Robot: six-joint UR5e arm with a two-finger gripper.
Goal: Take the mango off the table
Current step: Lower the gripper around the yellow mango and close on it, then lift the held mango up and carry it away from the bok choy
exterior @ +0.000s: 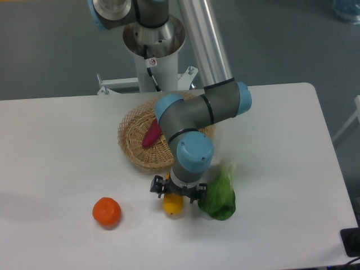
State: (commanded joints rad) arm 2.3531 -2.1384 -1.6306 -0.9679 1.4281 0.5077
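A grey-blue floor (pixel 50 50) lies behind, with a blue object (pixel 346 9) at the top-right corner.

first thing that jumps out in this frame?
The big grey-and-blue arm bending down at table centre, its gripper right over the yellow mango near the front edge. Next, the bright tangerine alone at front left, and the leafy green vegetable just right of the mango. Behind them, a wicker basket holds a reddish-purple sweet potato.

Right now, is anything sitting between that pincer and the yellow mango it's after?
Nothing visible. The pincer is directly over the mango; the leafy green vegetable lies beside it and the tangerine farther off.
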